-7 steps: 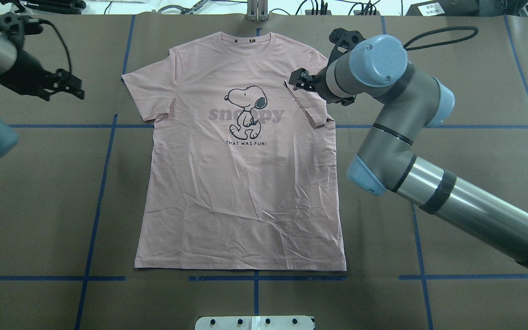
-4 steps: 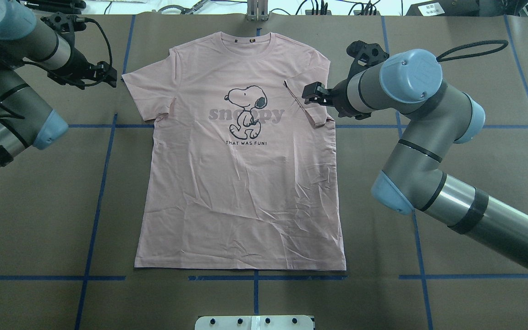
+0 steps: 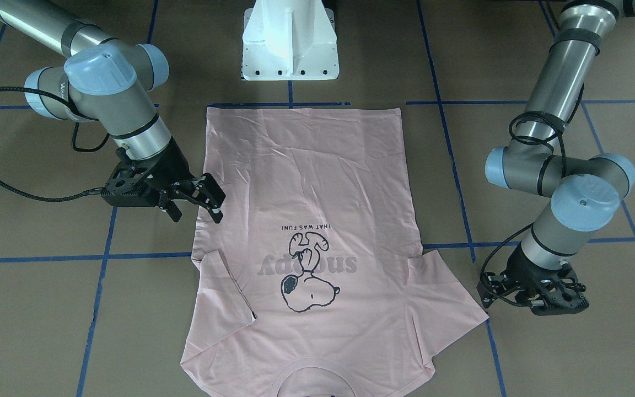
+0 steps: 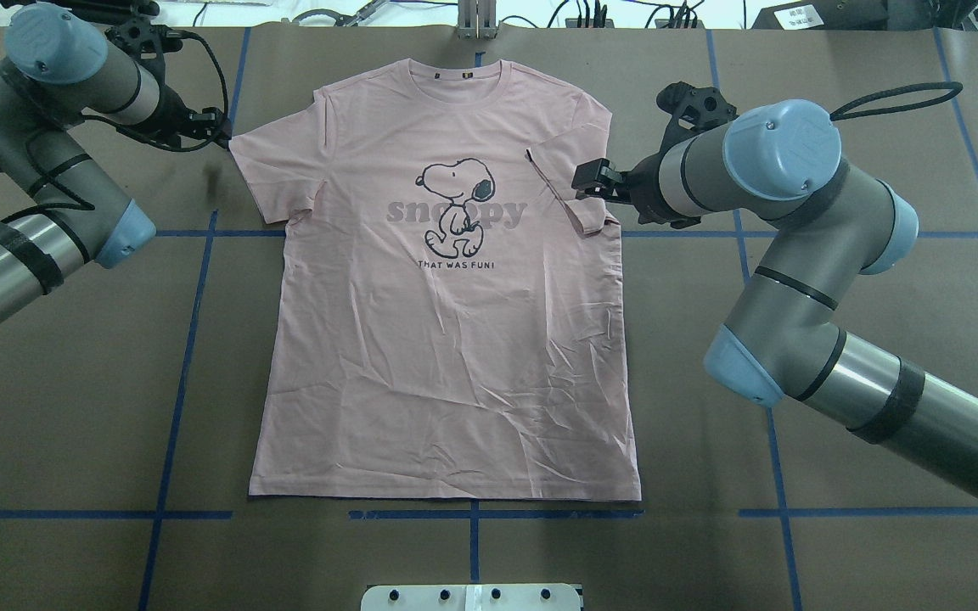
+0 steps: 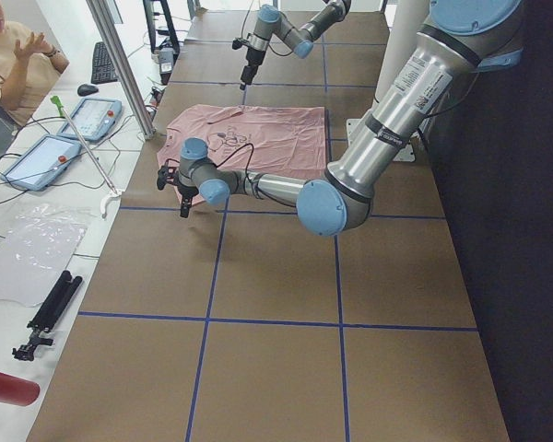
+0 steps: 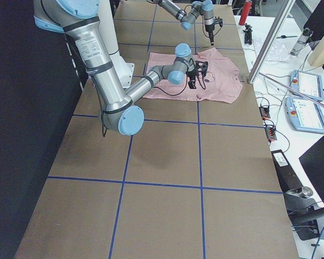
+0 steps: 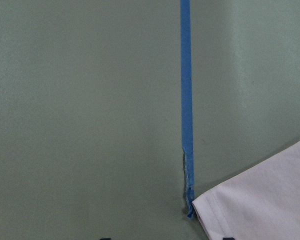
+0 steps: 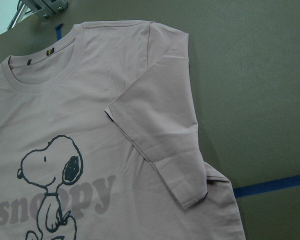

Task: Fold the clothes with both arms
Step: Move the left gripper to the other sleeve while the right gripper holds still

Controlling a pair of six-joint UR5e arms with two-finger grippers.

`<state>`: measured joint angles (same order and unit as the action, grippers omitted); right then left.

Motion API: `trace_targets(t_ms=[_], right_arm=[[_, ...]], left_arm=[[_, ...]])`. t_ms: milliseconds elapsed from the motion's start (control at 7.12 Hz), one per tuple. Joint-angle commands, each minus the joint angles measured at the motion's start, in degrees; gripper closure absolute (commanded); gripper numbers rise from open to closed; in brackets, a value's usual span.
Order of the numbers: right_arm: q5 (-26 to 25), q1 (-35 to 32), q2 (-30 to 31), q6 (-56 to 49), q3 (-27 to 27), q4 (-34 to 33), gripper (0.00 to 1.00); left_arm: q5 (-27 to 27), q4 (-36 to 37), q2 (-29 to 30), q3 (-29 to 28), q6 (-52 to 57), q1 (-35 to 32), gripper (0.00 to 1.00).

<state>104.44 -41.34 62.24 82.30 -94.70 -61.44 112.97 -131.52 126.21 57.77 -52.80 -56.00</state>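
Overhead exterior view: the pale pink T-shirt (image 4: 446, 356) lies flat and print-up in the middle of the worktop (image 4: 73, 382), collar away from the robot and hem toward it.
Left end effector (image 4: 216, 129): over the last second it has swung in from well out to the side. It now sits just beside the outer corner of the left sleeve (image 4: 264, 170).
Left grasp state: in the left wrist view, two dark fingertips (image 7: 227, 238) peek in at the bottom edge, set apart with nothing pinched. The sleeve corner lies just ahead of them, at the end of a blue tape line (image 7: 186, 100).
Right end effector (image 4: 592, 178): a second ago it was over the right sleeve (image 4: 570, 191). It has since backed off to the shirt's side edge.
Right grasp state: the front-facing view shows its fingers spread and holding nothing.
Right sleeve: folded inward onto the chest, with its cuff near the grey lettering. It has kept that lie while the arm drew away.
Left sleeve: spread flat outward, not yet folded.
Meaning for the task: the right sleeve fold looks finished and released, and the left sleeve looks like the next step. The body folds remain, so the task is likely in its early part.
Next move calls for: lowering onto the sleeve corner and pinching the cloth cleanly before carrying it inward.
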Motion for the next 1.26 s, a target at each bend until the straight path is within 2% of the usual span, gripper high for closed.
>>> trace_targets(t_ms=[0, 281, 421, 842, 982, 1123], right_arm=[[0.0, 0.0, 0.1, 0.0, 0.1, 0.0, 0.0], [0.1, 0.0, 0.1, 0.0, 0.1, -0.1, 0.0], [0.1, 0.0, 0.1, -0.1, 0.3, -0.1, 0.0], [0.1, 0.0, 0.1, -0.1, 0.2, -0.1, 0.0], [0.1, 0.0, 0.1, -0.1, 0.2, -0.1, 0.0], [0.1, -0.1, 0.1, -0.1, 0.2, -0.1, 0.0]], left_arm=[[-0.4, -1.1, 3.7, -4.7, 0.0, 0.3, 0.37], [-2.8, -3.1, 4.2, -5.6, 0.0, 1.5, 0.41], [-2.8, -3.1, 4.0, -5.6, 0.0, 1.5, 0.5], [-2.9, -3.0, 4.0, -5.7, -0.1, 1.5, 0.59], [-2.9, -3.0, 4.0, -5.7, -0.2, 1.6, 0.82], [-2.9, -3.0, 4.0, -5.7, -0.2, 1.8, 0.92]])
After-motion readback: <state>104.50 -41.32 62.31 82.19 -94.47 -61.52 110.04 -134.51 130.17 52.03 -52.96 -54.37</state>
